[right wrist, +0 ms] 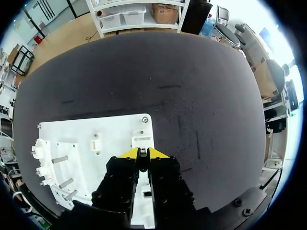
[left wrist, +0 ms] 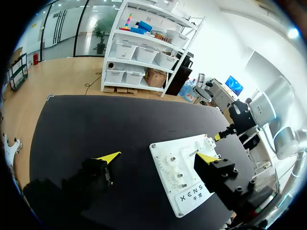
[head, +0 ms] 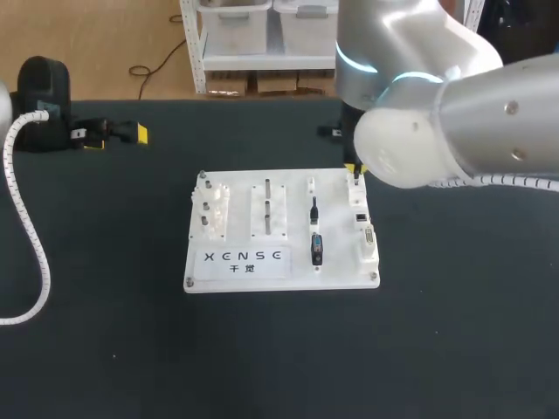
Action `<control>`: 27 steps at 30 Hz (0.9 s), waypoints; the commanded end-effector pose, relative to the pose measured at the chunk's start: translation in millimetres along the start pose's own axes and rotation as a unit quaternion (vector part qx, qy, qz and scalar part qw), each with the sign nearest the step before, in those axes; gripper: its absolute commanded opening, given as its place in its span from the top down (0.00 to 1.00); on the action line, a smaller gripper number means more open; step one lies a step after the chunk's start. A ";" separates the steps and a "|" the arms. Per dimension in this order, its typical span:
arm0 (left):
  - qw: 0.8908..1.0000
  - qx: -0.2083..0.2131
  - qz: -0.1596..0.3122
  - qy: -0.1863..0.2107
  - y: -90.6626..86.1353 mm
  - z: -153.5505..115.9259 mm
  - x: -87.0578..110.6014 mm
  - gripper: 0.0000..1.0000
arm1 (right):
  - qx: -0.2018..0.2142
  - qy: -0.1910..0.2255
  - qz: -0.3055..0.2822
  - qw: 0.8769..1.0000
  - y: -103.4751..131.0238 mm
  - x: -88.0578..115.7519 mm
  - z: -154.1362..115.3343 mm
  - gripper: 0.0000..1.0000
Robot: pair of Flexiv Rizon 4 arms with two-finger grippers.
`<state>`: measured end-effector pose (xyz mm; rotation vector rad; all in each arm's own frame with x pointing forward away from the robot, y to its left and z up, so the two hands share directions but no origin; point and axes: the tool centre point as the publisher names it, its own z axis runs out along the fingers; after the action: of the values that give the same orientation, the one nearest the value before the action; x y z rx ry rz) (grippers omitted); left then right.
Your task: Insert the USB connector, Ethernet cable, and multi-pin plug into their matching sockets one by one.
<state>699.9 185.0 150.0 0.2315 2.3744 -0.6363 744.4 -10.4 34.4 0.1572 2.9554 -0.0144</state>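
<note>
Black table [head: 105, 332], dark plug [right wrist: 143, 153] pinched between right fingers [right wrist: 129, 154]

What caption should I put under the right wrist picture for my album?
Right gripper pinches a small dark connector over the white socket board.

The desk [head: 262, 367] was a broad slab with a matte black top, marked by a few faint dark scuffs in the right wrist view. Beyond its far edge lay a light wooden floor [head: 131, 44], and on it stood a white metal shelf unit [left wrist: 144, 48] stacked with pale storage bins [left wrist: 127, 50] and a cardboard box [left wrist: 154, 76]. In the left wrist view a plain white wall [left wrist: 230, 43] rose behind the shelves, tall glass panels [left wrist: 67, 24] closed the far end of the room, and a ceiling light [left wrist: 292, 32] glared brightly overhead
</note>
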 end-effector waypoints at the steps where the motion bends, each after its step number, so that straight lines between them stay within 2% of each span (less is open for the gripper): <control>1: 1.000 0.000 0.000 0.000 0.0 0.0 0.0 0.00 | 0.002 -0.004 0.001 1.000 -1.5 1.2 3.7 1.00; 27: 1.000 0.000 0.000 0.000 0.0 0.0 0.0 0.00 | 0.005 0.000 -0.001 1.000 3.8 1.2 10.3 1.00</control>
<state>699.9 185.0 150.0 0.2315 2.3744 -0.6363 746.3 -8.7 25.5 0.1534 2.9595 -0.0269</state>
